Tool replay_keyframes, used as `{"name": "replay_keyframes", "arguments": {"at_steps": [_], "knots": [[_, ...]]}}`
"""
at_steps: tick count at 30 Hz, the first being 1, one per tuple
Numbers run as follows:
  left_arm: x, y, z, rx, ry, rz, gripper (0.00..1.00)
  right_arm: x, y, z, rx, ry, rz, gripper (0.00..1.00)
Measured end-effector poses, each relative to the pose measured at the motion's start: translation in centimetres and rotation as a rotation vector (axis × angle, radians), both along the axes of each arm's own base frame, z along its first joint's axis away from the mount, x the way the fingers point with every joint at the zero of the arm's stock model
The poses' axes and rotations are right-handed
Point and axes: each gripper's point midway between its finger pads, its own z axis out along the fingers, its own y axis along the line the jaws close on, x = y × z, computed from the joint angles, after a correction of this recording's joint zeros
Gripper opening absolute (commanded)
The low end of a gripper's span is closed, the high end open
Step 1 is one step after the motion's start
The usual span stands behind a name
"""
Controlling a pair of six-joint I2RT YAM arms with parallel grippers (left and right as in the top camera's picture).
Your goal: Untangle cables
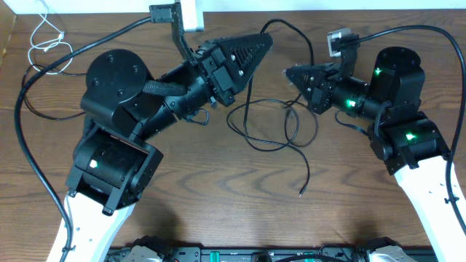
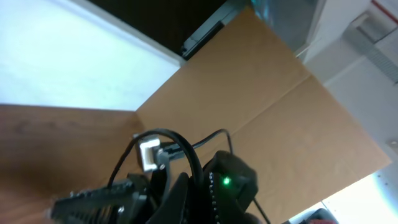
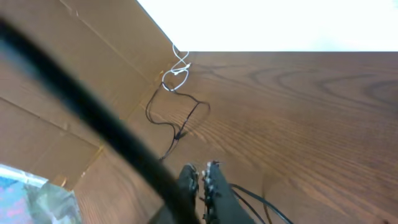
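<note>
**Both jaws shut at the black tangle**

The jaws of the right gripper [image 1: 289, 73] were seen pressed together just past the far right edge of the black cables [image 1: 271, 145]. Whether a strand was pinched between them could not be told. The jaws of the left gripper [image 1: 266, 39] were likewise closed, at the far side of that tangle, with a black cable held.

The tangle itself was spread in loose, crossing loops at the middle of the tabletop [image 1: 218, 211], with one plug end [image 1: 301, 193] trailed out at its near side. Well to the left of the tangle, the white cable [image 1: 48, 36] was found looped together with another black cable.

The cords were judged light, limp and thin, apt to slip or to drag their neighbours along. A hold close to a free plug end was judged best.
</note>
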Motion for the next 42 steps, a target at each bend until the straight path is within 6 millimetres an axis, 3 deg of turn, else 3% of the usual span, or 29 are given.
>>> {"name": "replay_keyframes", "arguments": {"at_steps": [4,7,10,13,20,26,30,42], "knots": [[0.3,0.2,-1.9,0.071,0.03,0.021,0.09,0.0,0.0,0.0,0.009,0.014,-0.007,0.01],[1.2,0.9,-4.4,0.156,0.08,0.086,0.17,0.1,-0.3,-0.3,0.014,0.04,-0.024,0.01],[2.3,2.0,-7.2,0.261,0.128,0.166,0.31,0.5,-1.5,-0.8,0.018,0.087,-0.076,0.01],[3.4,2.5,-9.8,0.367,0.155,0.205,0.54,1.1,-3.2,-1.0,0.03,0.121,-0.138,0.01],[4.6,2.5,-17.1,0.635,0.233,0.154,0.79,2.0,-5.5,-0.8,0.086,0.169,-0.218,0.01],[5.6,1.7,-22.1,0.821,0.221,0.035,0.89,1.9,-5.5,-0.7,0.11,0.191,-0.216,0.01],[6.5,1.2,-24.1,0.891,0.192,-0.014,0.94,1.8,-5.3,-0.7,0.118,0.198,-0.208,0.01],[10.9,-1.2,-32.1,0.994,0.214,-0.105,0.95,1.2,-5.1,-1.2,0.12,0.235,-0.185,0.01]]}}
